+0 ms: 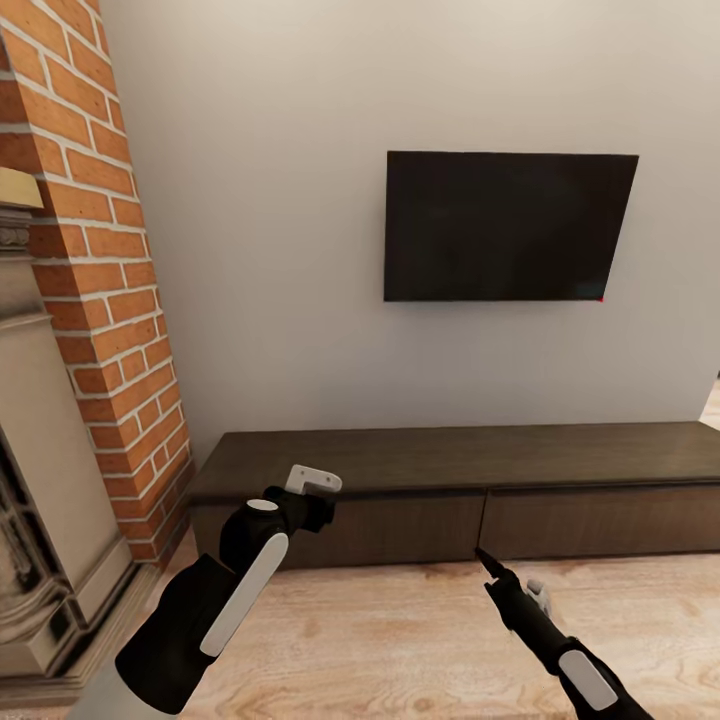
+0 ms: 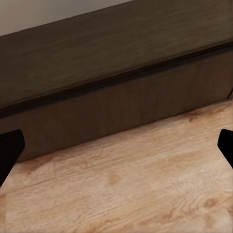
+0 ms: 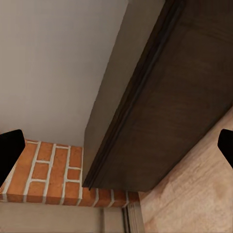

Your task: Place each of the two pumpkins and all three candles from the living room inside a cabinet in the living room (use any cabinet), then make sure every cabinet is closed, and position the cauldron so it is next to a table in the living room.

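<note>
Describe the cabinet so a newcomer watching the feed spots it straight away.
Find the black TV on the pale wall; directly beneath it, on the wood floor, runs the cabinet. It is long, low and dark brown with flat, handle-less fronts, all shut, unlike the red brick fireplace column at its left end.

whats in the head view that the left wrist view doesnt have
Head view has the wall-mounted tv, the brick chimney column, the stone fireplace surround and both arms, with the left gripper and right gripper. Left wrist view has a close look at the seam under the cabinet top, framed by two dark fingertips spread wide. Both share the dark cabinet, closed, the wood floor and the pale wall.
</note>
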